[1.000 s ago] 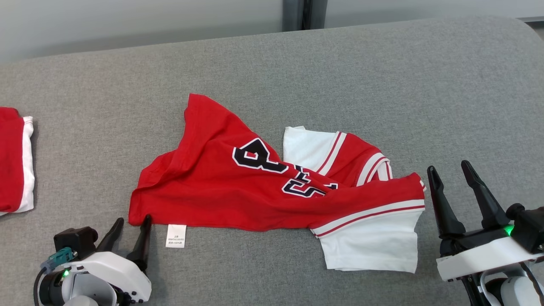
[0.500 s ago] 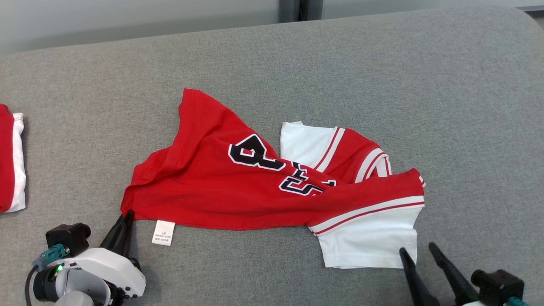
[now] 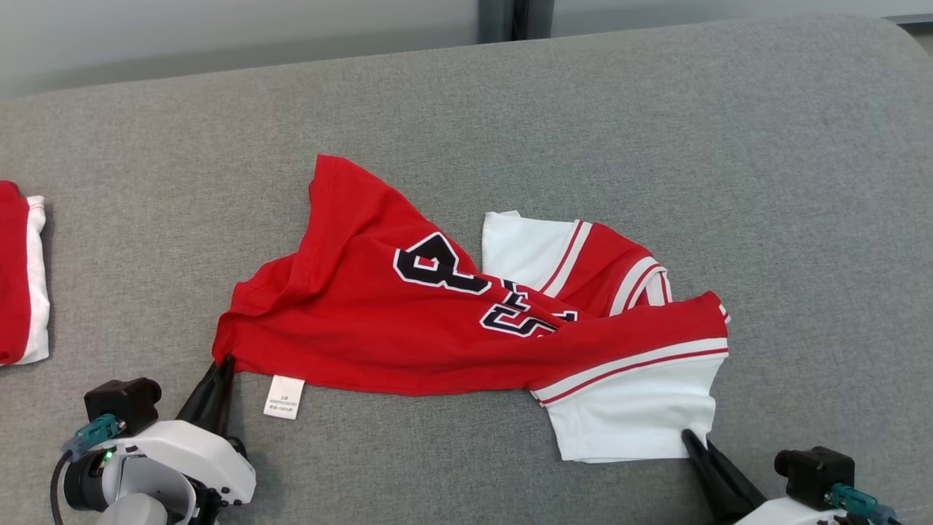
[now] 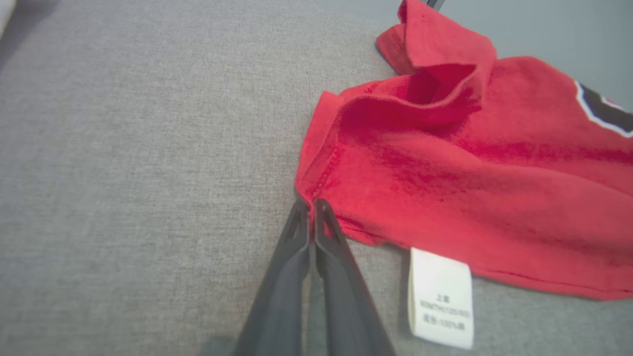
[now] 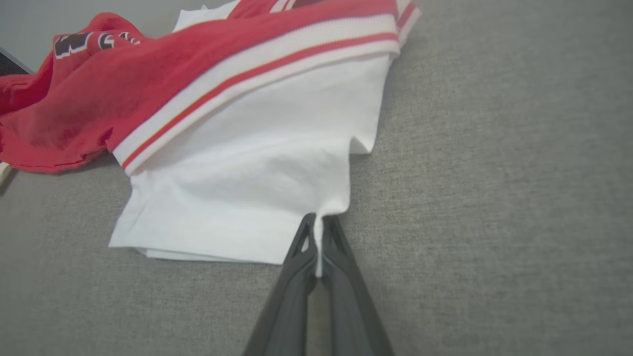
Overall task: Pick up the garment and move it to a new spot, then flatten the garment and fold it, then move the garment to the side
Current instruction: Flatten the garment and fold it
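Both sets of fingers were spread wide a second ago. Now the left gripper (image 3: 224, 361) is pinched tight on the jersey (image 3: 379, 328) at its red hem corner, right by the care label (image 3: 284, 397). The right gripper (image 3: 689, 436) has swung in and nipped the white sleeve corner. The jersey's lying crumpled in the middle of the bench (image 3: 656, 109).

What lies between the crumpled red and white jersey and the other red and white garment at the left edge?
Nothing. In the head view, the grey fabric surface between the crumpled jersey and the other garment is bare.
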You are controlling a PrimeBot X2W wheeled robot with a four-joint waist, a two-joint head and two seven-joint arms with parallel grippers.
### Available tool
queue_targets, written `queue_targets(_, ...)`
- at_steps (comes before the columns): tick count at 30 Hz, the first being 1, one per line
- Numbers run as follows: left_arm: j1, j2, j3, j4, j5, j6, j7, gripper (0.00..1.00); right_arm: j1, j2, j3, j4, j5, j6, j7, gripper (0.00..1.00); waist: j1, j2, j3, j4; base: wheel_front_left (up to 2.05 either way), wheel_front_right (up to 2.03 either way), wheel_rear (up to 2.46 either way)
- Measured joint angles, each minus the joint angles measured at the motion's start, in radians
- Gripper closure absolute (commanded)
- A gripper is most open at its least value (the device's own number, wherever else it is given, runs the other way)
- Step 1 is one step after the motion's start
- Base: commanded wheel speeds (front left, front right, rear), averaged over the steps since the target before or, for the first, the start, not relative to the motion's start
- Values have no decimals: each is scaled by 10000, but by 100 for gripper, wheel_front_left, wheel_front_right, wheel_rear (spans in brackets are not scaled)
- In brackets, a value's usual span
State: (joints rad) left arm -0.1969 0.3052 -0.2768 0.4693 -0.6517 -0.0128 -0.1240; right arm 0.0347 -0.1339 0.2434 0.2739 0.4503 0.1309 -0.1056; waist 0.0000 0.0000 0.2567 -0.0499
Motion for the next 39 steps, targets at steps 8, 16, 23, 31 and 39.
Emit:
queue_targets(8, -94, 54, 84, -1193, -290, -136, 104, 100, -741, -610, 38, -1413, 1289, 0, -44, 100, 0, 0, -244, 166, 0, 0, 0)
queue_targets(16, -751, 364, 487, -3350, -788, -19, 895, 100, -2345, -1239, -681, -3394, 2518, -2, 167, 100, 0, 0, -365, -18, 0, 0, 0)
queue_targets(23, -2367, 819, 765, -5402, -725, 326, 1613, 100, -4690, -1244, -1850, -4107, 2280, -2, 138, 100, 0, 0, -504, 68, 0, 0, 0)
queue_targets(31, -4516, 1258, 982, -6813, -516, 548, 2387, 100, -7124, -1294, -2428, -4706, 1737, -2, 665, 100, 0, 0, -656, 268, 0, 0, 0)
queue_targets(39, -5512, 1383, 968, -6796, -399, 663, 2782, 100, -8050, -1306, -2688, -4387, 1463, -2, 986, 100, 0, 0, -501, 336, 0, 0, 0)
